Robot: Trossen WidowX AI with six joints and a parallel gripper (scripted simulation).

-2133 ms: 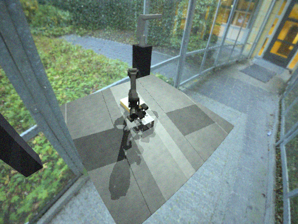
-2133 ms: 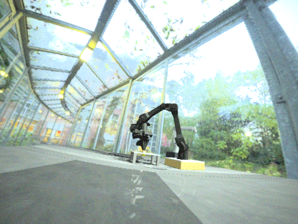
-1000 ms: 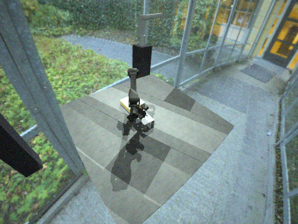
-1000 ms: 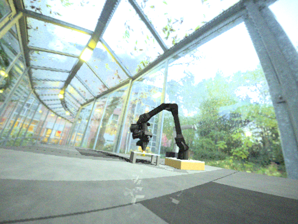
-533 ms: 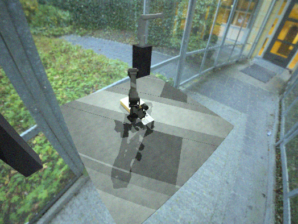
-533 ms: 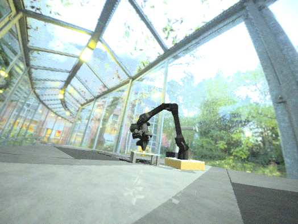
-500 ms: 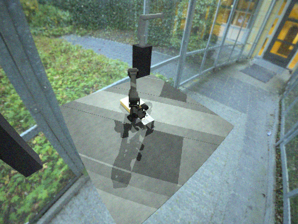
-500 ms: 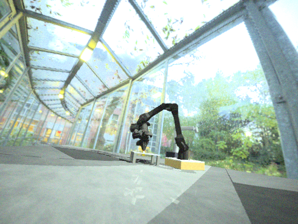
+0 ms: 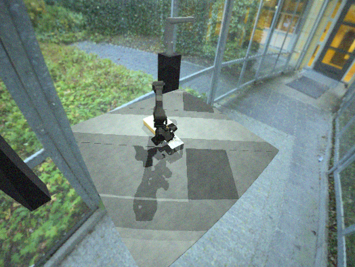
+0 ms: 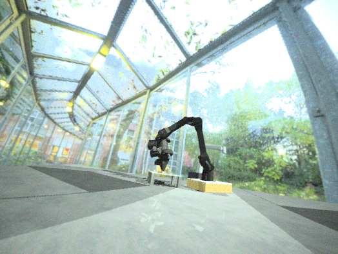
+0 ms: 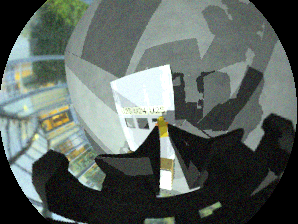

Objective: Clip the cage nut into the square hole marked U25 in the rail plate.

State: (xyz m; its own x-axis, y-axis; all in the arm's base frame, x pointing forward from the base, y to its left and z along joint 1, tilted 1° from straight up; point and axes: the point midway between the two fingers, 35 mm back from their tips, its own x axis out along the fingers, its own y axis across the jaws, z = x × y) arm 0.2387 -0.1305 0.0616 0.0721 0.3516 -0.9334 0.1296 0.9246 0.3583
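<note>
The white rail plate (image 9: pixel 176 144) (image 10: pixel 156 173) (image 11: pixel 142 91) stands raised on side supports. In the wrist view it shows a row of dark square holes below printed labels, with U25 at the right end. My gripper (image 10: pixel 163 169) is over the plate, fingers pointing down, shut on the small yellow cage nut (image 11: pixel 163 131). The nut is at the fingertips, right by the U25 hole, and overlaps that hole's right part in the wrist view. In the exterior view yellow shows at about plate height below the fingertips. Whether the wings are in the hole is hidden.
The arm's base stands on a white-topped block with yellow sides (image 9: pixel 148 124) (image 10: pixel 216 187), close behind the plate. A black post (image 9: pixel 169 71) with a grey arm-like part stands farther back. Broad shadows of the arm fall beside the plate.
</note>
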